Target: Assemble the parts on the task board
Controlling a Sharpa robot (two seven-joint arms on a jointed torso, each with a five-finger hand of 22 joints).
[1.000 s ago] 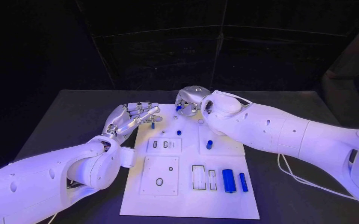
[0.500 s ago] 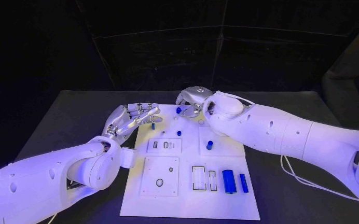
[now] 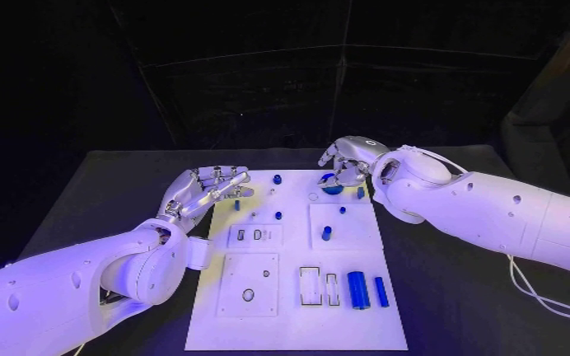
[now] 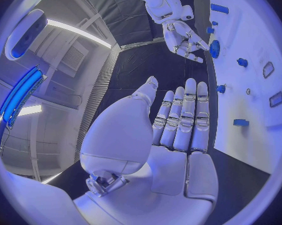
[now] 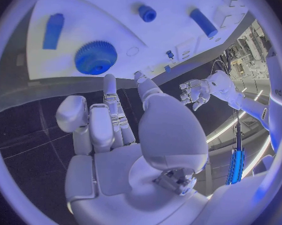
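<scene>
head camera looks down on the task board [image 3: 297,323]; both wrist cameras, close behind their hands, share it.

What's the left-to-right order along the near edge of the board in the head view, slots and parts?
Oval hole → wide rectangular slot → narrow slot → thick blue cylinder → thin blue pin, all on the task board.

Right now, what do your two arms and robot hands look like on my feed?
Both arms are glossy white, rounded shells with small dark screw holes. The left robot hand and right robot hand are silver metal with segmented fingers and smooth pale palm covers. A thin white cable loops beneath the right arm.
</scene>
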